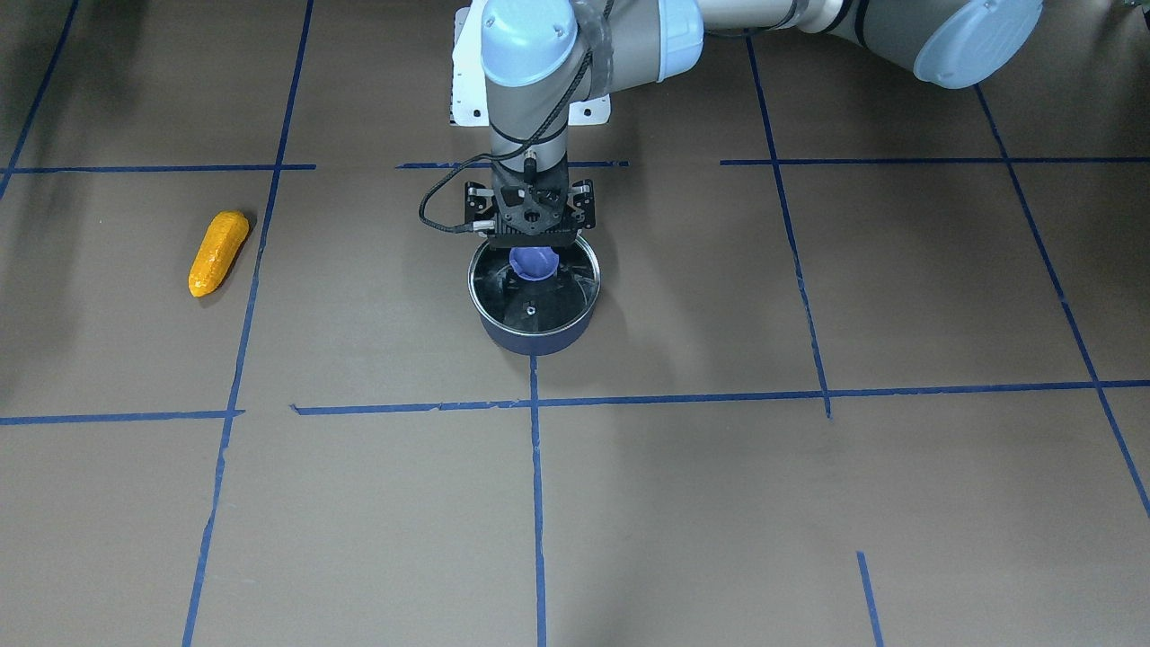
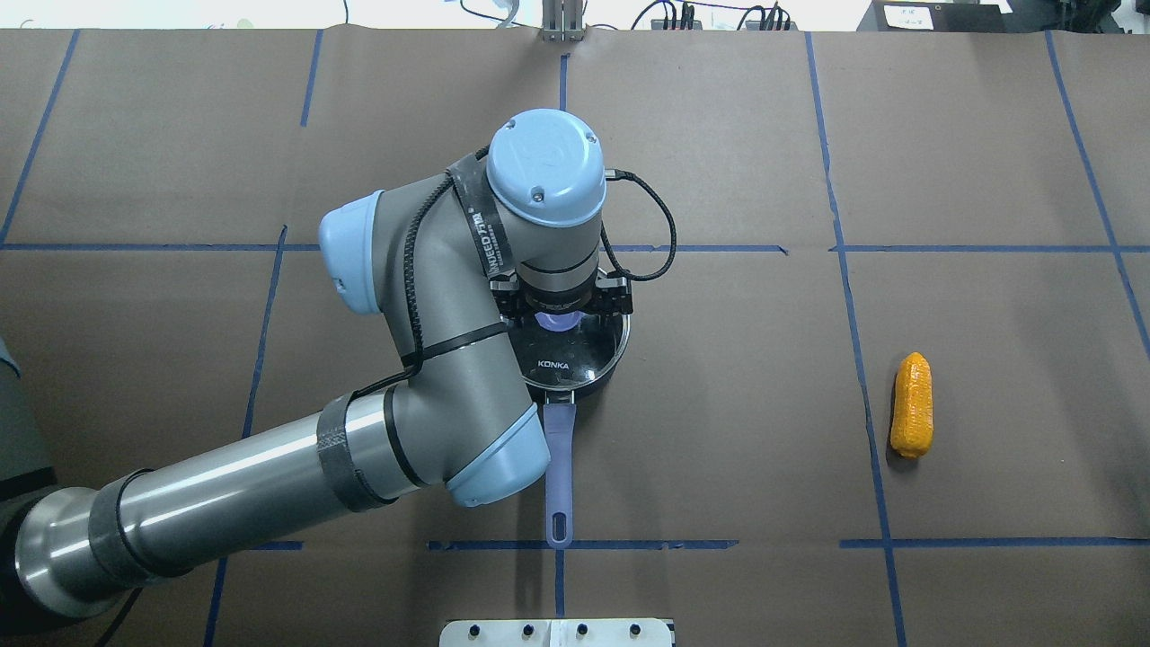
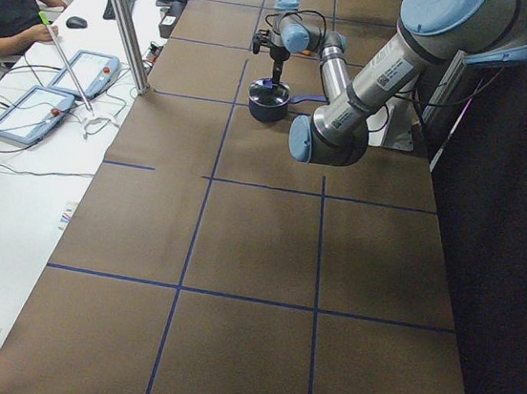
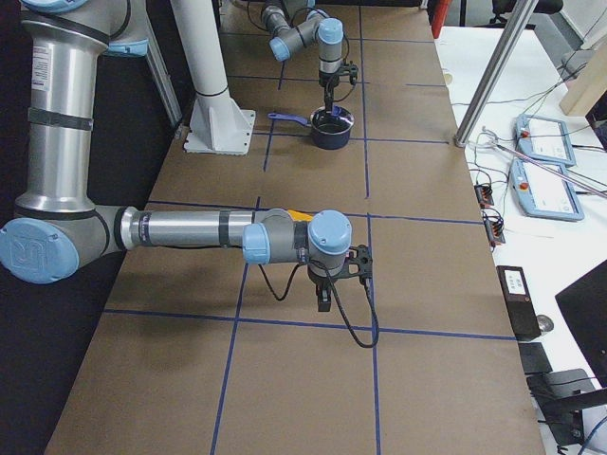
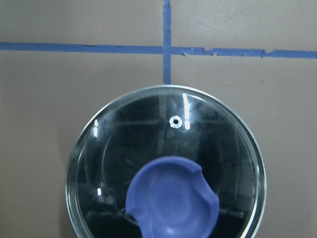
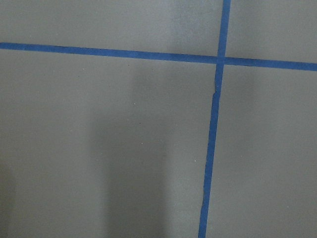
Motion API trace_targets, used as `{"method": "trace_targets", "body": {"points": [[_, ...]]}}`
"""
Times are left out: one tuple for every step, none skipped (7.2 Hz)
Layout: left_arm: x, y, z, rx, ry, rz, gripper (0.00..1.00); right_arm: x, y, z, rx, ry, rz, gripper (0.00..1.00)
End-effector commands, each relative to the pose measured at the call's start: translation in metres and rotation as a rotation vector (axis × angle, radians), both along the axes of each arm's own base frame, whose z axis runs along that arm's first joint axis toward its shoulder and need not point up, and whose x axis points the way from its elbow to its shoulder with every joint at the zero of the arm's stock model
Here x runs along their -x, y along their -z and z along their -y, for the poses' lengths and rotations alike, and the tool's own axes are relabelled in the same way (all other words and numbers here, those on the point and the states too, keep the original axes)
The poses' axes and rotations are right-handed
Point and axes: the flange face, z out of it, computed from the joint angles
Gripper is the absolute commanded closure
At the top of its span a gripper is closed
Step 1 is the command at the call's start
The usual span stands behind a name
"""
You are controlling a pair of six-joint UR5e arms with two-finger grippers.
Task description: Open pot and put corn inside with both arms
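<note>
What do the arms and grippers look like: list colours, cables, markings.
Left arm and right arm: grey tubes, light-blue joint caps. The left has a black cable under black straps, one with white lettering. Left gripper and right gripper: black, with looping black cables.

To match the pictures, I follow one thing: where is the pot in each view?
Front-facing: pot, centre.
Overhead: pot, centre.
Exterior left: pot, far, upper middle.
Exterior right: pot, far, upper middle.
Left wrist: beneath the lid, lower half.
Right wrist: not in view.
Shared landmark: the blue knob on the lid.

lid (image 5: 163,131) on pot (image 1: 535,340), corn (image 2: 912,404) well to its right
</note>
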Motion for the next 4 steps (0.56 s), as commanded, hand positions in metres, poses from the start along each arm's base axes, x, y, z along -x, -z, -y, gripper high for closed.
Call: {"method": "trace_targets", "body": {"points": [[-0.0063, -0.0039, 0.0045, 0.006, 0.002, 0.016, 0.02, 0.0003, -0.0012, -0.0005, 0.006, -0.002, -0.001, 0.0], [-0.0063, -0.0039, 0.0045, 0.006, 0.002, 0.016, 0.06, 0.0003, -0.0019, -0.0006, 0.007, -0.002, -0.001, 0.0], [-0.0068, -0.0067, 0.005, 0.007, 0.003, 0.02, 0.08, 0.0003, -0.0013, 0.0001, 0.006, -0.002, -0.001, 0.0], [-0.0067, -0.0078, 0.0054, 0.003, 0.005, 0.022, 0.12, 0.0003, -0.0019, -0.0006, 0.008, -0.003, -0.001, 0.0]]}}
